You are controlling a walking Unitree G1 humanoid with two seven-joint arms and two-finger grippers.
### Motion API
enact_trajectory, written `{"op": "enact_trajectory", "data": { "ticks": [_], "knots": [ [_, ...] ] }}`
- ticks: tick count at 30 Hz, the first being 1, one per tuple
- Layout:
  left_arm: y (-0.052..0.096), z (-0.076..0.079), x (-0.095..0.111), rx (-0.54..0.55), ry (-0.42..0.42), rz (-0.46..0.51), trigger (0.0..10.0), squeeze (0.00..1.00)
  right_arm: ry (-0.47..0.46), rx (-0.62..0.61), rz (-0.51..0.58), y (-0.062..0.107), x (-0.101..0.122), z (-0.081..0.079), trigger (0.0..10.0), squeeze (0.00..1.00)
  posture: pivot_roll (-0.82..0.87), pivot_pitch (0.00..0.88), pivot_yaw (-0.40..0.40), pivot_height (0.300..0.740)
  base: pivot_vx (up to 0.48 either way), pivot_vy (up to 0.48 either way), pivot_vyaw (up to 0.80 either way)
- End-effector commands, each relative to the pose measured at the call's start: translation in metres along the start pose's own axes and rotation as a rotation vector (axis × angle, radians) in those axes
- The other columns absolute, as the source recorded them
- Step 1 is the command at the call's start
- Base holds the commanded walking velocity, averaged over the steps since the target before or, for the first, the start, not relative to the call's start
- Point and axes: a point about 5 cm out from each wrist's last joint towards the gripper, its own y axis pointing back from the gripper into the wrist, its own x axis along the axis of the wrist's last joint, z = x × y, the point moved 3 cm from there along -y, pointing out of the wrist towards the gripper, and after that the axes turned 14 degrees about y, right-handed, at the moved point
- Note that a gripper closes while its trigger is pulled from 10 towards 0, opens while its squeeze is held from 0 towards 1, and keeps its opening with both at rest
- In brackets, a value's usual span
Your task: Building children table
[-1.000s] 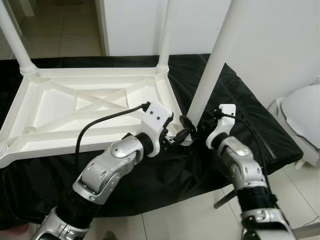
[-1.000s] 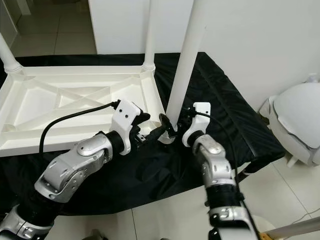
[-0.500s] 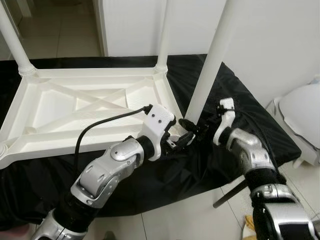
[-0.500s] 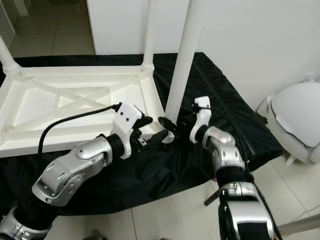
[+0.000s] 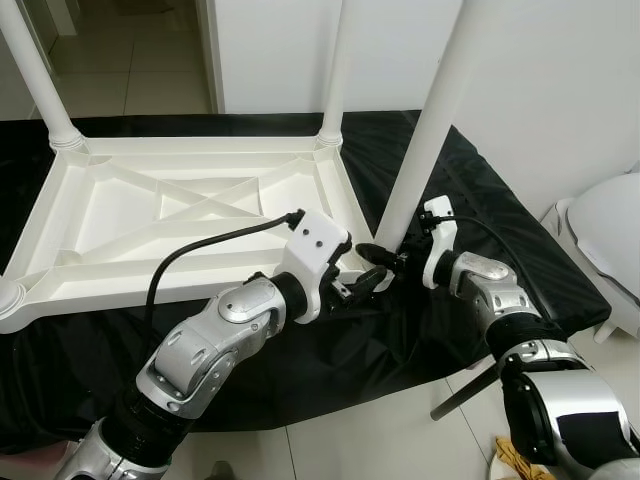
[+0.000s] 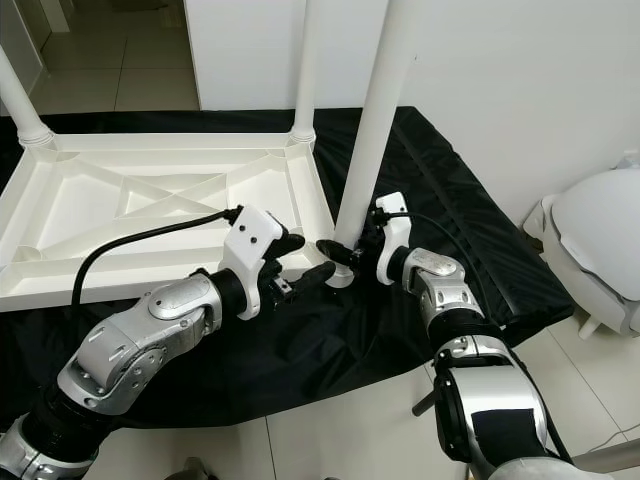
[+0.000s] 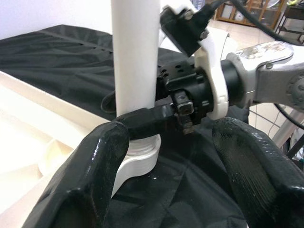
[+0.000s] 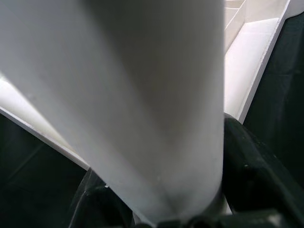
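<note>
Table top (image 5: pixel 190 215): plain white plastic, underside ribs the same white, no pattern. Table legs: white throughout, incl. the near leg (image 5: pixel 425 130) and its socket collar (image 7: pixel 137 159), which reads slightly cream in the left wrist view. Cloth (image 5: pixel 480 200) under the table: black, faint sheen, fine woven texture visible close up. Left gripper (image 5: pixel 368 278): black fingers, white wrist housing, black cable; arm silver with black joints. Right gripper (image 6: pixel 350 248): black fingers, white housing, silver arm. Floor (image 5: pixel 130 60): pale beige tiles, darker grout lines. Wall (image 5: pixel 560 70): white. Rounded object (image 6: pixel 600 240) at right edge: white, grey rim line. Small yellow item (image 5: pixel 520 462) at bottom edge, kind unclear
</note>
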Motion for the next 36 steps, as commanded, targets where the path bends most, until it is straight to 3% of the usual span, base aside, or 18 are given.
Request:
{"op": "enact_trajectory", "data": {
  "ticks": [1, 9, 19, 21, 25, 31, 32, 34, 36],
  "knots": [
    [0.001, 0.017, -0.006, -0.151, 0.004, -0.047, 10.0, 0.00, -0.028, 0.004, -0.025, 0.003, -0.006, 0.002, 0.0, 0.00, 0.00, 0.014, -0.051, 0.740, 0.000, 0.000, 0.00],
    [0.001, 0.019, -0.012, -0.157, 0.018, -0.063, 10.0, 0.00, -0.083, -0.023, 0.000, 0.006, -0.010, 0.000, 0.0, 0.00, -0.01, 0.018, -0.066, 0.740, 0.000, 0.000, 0.00],
    [0.001, 0.019, -0.013, -0.150, 0.021, -0.062, 10.0, 0.00, -0.092, -0.214, -0.002, 0.002, -0.012, -0.001, 0.0, 0.00, -0.02, 0.034, -0.075, 0.740, 0.000, 0.000, 0.00],
    [0.003, 0.016, -0.012, -0.136, 0.020, -0.056, 10.0, 0.00, -0.148, -0.338, -0.007, 0.000, -0.012, -0.007, 0.5, 0.00, -0.03, 0.038, -0.077, 0.740, 0.000, 0.000, 0.00],
    [0.004, 0.013, -0.010, -0.120, 0.018, -0.049, 10.0, 0.00, -0.196, -0.471, -0.007, -0.002, -0.008, -0.020, 0.0, 0.00, -0.03, 0.039, -0.078, 0.740, 0.000, 0.000, 0.00],
    [0.004, 0.012, -0.008, -0.118, 0.016, -0.046, 10.0, 0.00, -0.213, -0.556, -0.017, -0.007, -0.001, -0.034, 0.0, 0.00, -0.03, 0.037, -0.076, 0.740, 0.000, 0.000, 0.00],
    [0.004, 0.012, -0.007, -0.120, 0.015, -0.043, 10.0, 0.00, -0.221, -0.606, -0.029, -0.012, 0.003, -0.043, 0.0, 0.00, -0.03, 0.038, -0.074, 0.740, 0.000, 0.000, 0.00],
    [0.004, 0.012, -0.007, -0.120, 0.015, -0.043, 10.0, 0.00, -0.221, -0.606, -0.029, -0.012, 0.003, -0.043, 0.0, 0.00, -0.03, 0.038, -0.074, 0.740, 0.000, 0.000, 0.00],
    [0.004, 0.012, -0.007, -0.121, 0.013, -0.044, 10.0, 0.00, -0.269, -0.652, -0.046, -0.023, 0.010, -0.060, 0.0, 0.00, -0.03, 0.036, -0.071, 0.740, 0.000, 0.000, 0.00]
  ]
}}
